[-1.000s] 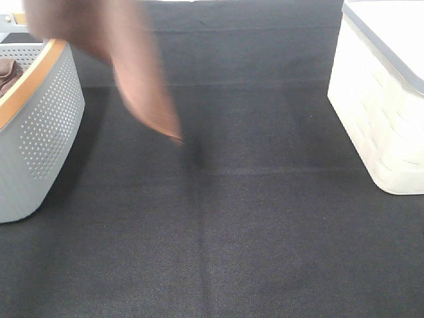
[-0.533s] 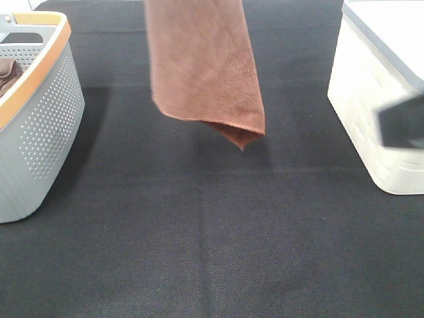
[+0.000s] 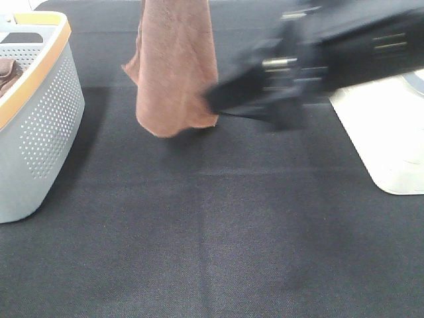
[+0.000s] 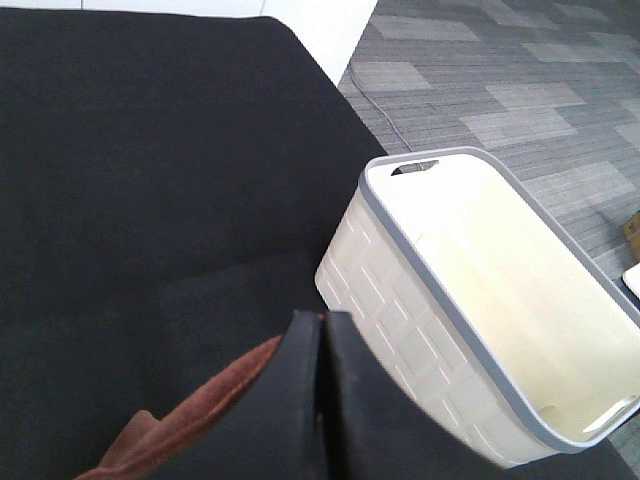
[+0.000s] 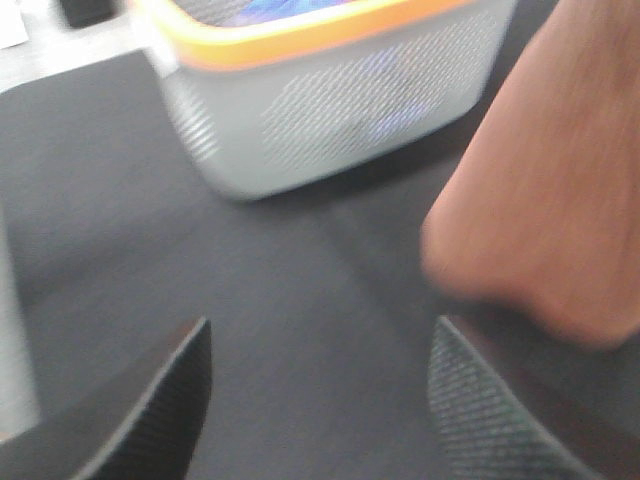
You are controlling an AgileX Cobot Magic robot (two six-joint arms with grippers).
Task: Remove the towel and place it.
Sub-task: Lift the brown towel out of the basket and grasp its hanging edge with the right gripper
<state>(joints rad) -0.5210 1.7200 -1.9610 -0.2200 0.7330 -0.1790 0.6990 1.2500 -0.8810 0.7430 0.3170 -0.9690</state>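
Left claw [image 4: 322, 332] is pinched together on the towel [image 3: 175, 73], which hangs over the counter [image 3: 218, 238] btwn the grey basket [image 3: 43, 126] and the white basket [image 3: 391, 152]. Right claw [image 5: 320, 338] is spread apart, just beside the hanging cloth. Best bet, prob.: it takes a free lower corner w/o tugging, then both lower it flat. Count: 1 towel, 2 baskets, 1 other brown cloth [image 3: 6, 71].

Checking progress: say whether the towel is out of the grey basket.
Out: the towel hangs beside the grey basket, pinched in the left gripper.
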